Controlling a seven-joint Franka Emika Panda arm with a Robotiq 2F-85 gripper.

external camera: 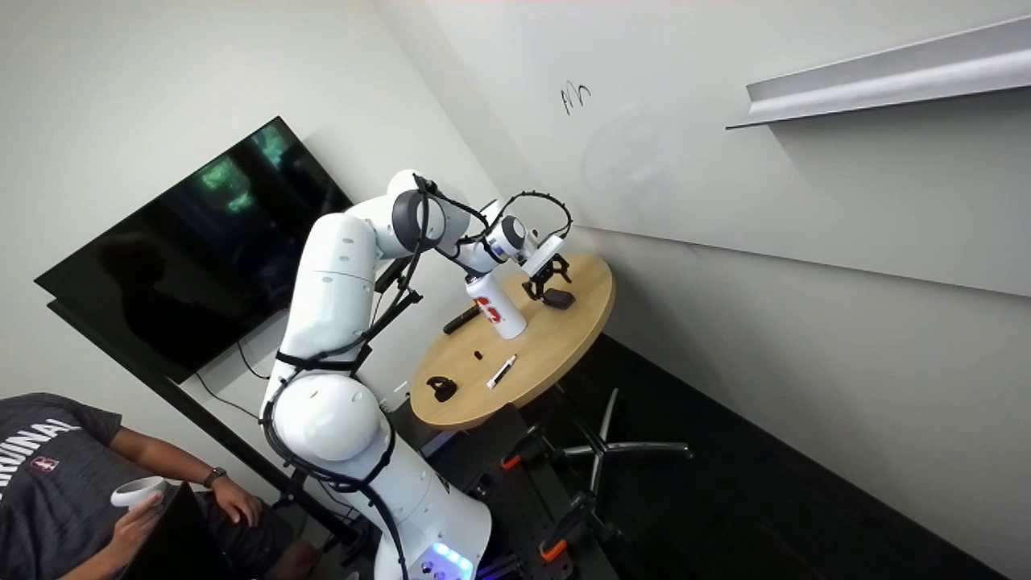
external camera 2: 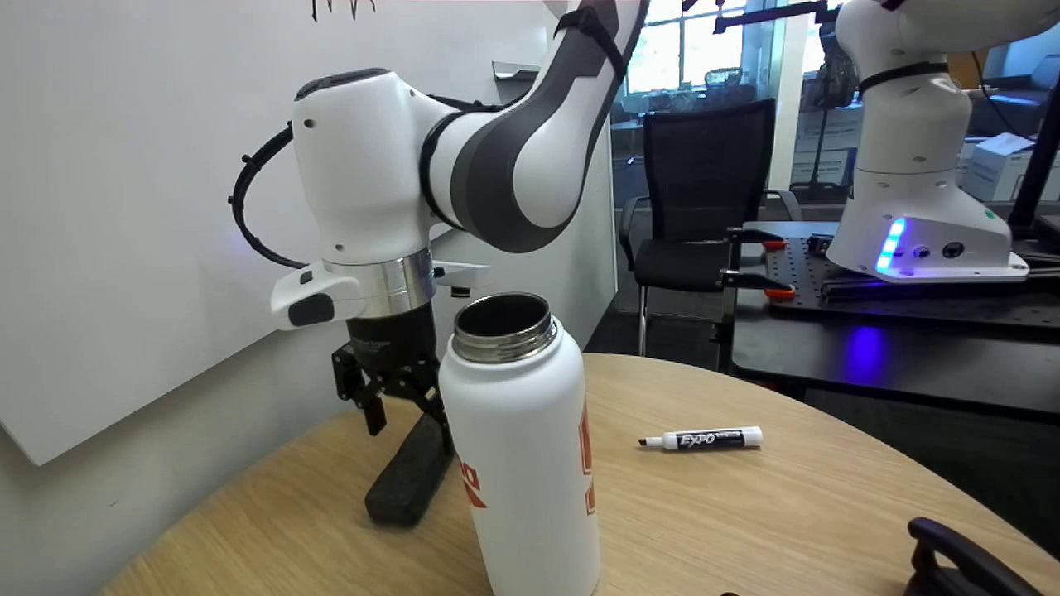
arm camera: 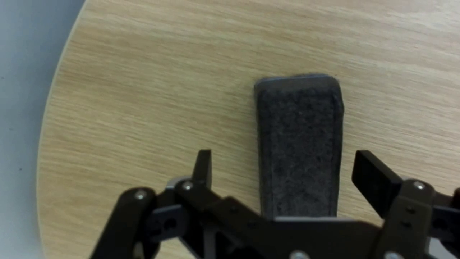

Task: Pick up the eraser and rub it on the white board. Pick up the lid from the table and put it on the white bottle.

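Eraser (arm camera: 300,144), a dark block, lies flat on the round wooden table (arm camera: 125,90), in view between the two sides of the gripper (arm camera: 283,166). The gripper is spread wide and grips nothing; bare wood shows on either side of the block. As judged here, the first grasp is in preparation. Dark scribbles (external camera: 575,97) mark the white board (external camera: 660,161), so rubbing is yet to be done. In an exterior view, the white bottle (external camera 2: 522,463) stands upright, nearer than the eraser and to its right; its mouth is uncapped, and the dark interior does not reveal any contents. The black lid (external camera 2: 944,583) rests at the table's near right, well apart from the bottle: capping is likewise left. A marker (external camera 2: 704,439) lies farther off, to the bottle's right.
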